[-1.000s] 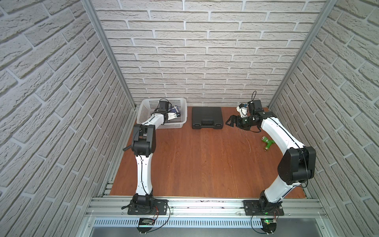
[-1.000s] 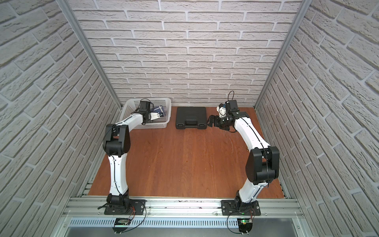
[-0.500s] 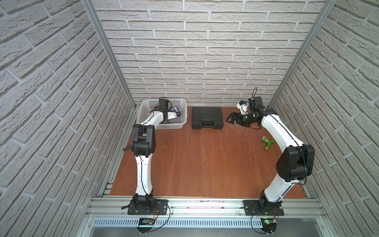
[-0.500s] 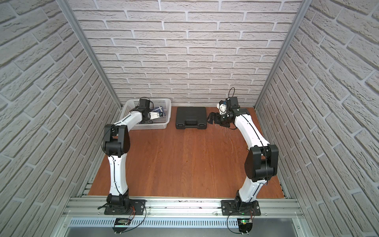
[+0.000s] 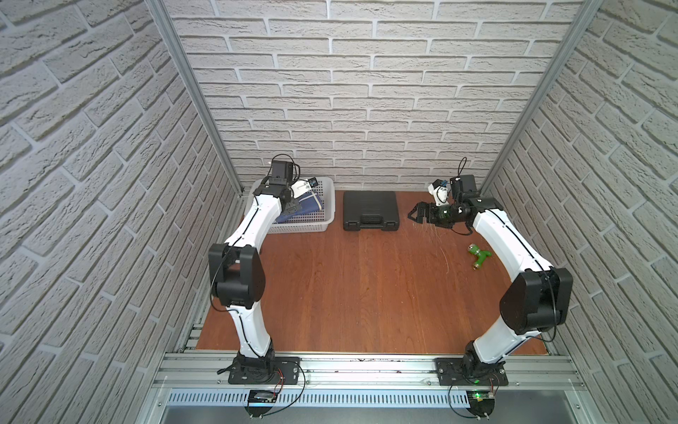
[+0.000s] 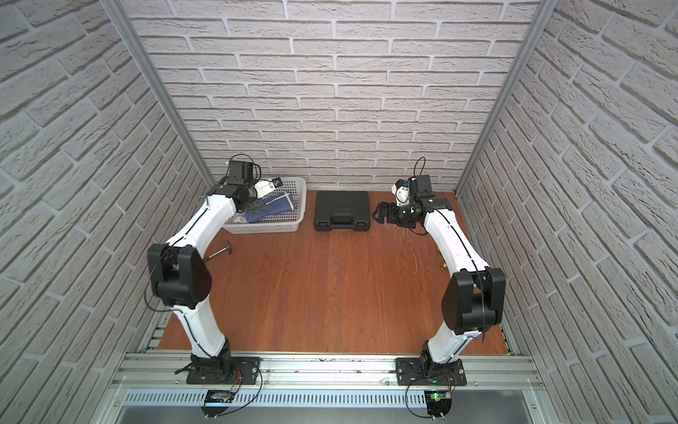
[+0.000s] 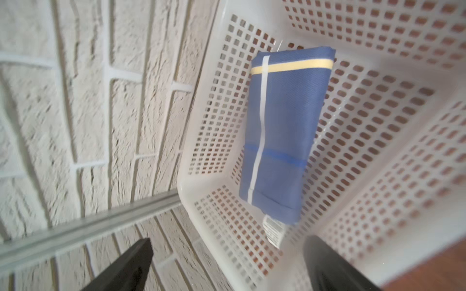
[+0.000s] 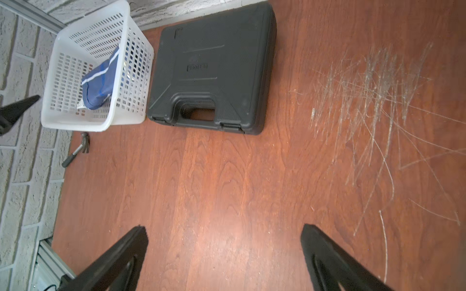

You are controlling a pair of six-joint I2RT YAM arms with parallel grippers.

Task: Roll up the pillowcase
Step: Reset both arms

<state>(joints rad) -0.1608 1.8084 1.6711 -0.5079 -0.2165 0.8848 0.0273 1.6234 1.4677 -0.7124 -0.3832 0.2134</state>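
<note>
As the left gripper (image 5: 292, 207) spreads wider than a second ago above the white basket (image 5: 293, 228), the pillowcase (image 5: 310, 205) is let go; in both top views it lies inside the basket as a short blue roll. Judgement: rolling is done and the roll is stowed, so only the arm's retreat remains. The right gripper (image 5: 415, 216) is open and empty near the black case (image 5: 370, 211), its place hardly altered. Left wrist view: both fingers (image 7: 126, 267) stand wide apart with nothing between them, clear of the cloth. The roll rests on the basket floor, yellow stripe at the far end, white tag (image 7: 273, 230) at the near end. Right wrist view: fingers (image 8: 118, 257) are apart over bare table (image 8: 227, 176), and the roll sits askew in the basket. Count: one pillowcase, one basket, one case, one hammer (image 8: 75, 151), one green fitting (image 5: 478, 253), two grippers, both open.
</note>
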